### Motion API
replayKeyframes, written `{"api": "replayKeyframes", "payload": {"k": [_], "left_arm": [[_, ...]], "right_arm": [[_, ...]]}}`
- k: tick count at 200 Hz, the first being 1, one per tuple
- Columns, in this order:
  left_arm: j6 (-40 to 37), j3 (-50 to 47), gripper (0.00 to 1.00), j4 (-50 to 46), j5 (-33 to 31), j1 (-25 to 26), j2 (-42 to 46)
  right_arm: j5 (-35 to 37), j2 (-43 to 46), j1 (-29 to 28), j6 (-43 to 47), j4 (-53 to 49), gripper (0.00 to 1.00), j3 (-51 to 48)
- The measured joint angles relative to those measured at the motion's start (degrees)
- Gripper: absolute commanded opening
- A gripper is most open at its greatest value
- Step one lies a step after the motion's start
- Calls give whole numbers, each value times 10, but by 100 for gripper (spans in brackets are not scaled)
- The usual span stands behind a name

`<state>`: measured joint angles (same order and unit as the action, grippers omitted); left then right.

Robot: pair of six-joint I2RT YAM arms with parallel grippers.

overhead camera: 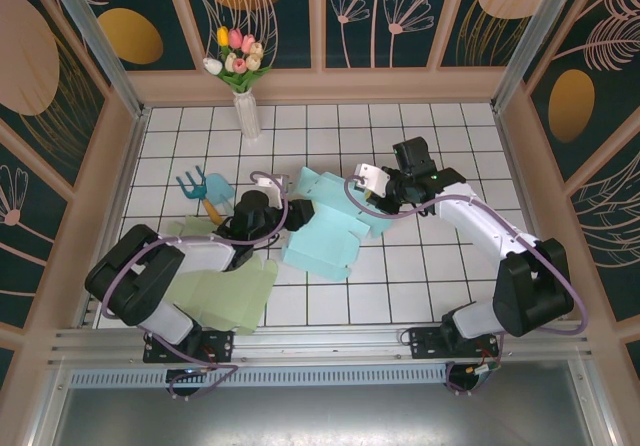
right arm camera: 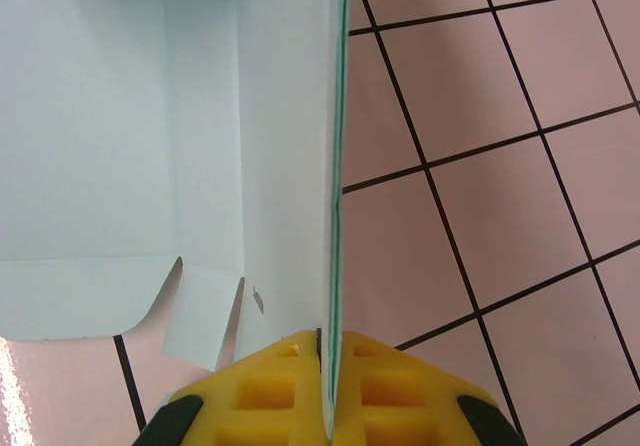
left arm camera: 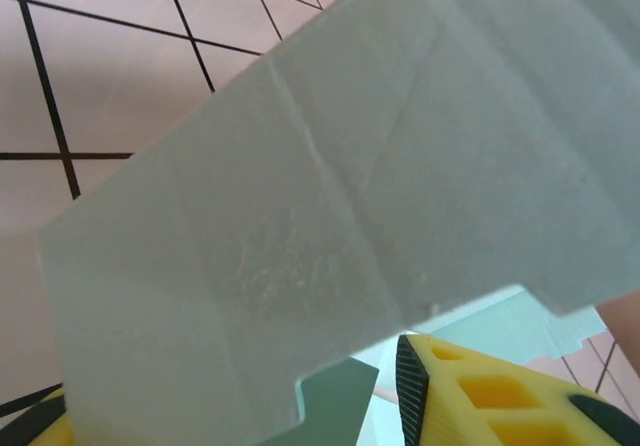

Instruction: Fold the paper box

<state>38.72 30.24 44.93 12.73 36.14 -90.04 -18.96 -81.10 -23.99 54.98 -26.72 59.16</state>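
Note:
The paper box (overhead camera: 328, 234) is a light blue, partly folded blank lying in the middle of the white tiled table. My right gripper (overhead camera: 376, 194) holds its far right edge. In the right wrist view the yellow fingers (right arm camera: 400, 396) are shut on an upright double-layered panel of the box (right arm camera: 290, 146), seen edge-on. My left gripper (overhead camera: 292, 214) is at the box's left side. In the left wrist view a pale panel of the box (left arm camera: 330, 186) lies between the spread yellow fingers (left arm camera: 480, 396), with a gap to the right pad, so the left gripper (left arm camera: 230, 418) is open.
Pale green paper sheets (overhead camera: 225, 291) lie by the left arm's base. A blue toy rake (overhead camera: 203, 192) lies to the left of the left gripper. A white vase of tulips (overhead camera: 245, 106) stands at the back. Wooden walls (overhead camera: 120, 166) ring the table.

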Motion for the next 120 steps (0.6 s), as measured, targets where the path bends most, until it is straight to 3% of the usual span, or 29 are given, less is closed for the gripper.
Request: {"api": "replayKeyframes", "payload": {"k": [42,120], "left_arm": [[1,1,47,-12,-3,0,11],[-43,-91,47,-36,-96,0,179]], "right_arm": [[26,0,0,2,18,0,-12],[106,40,-4,59,105,0,-65]]}}
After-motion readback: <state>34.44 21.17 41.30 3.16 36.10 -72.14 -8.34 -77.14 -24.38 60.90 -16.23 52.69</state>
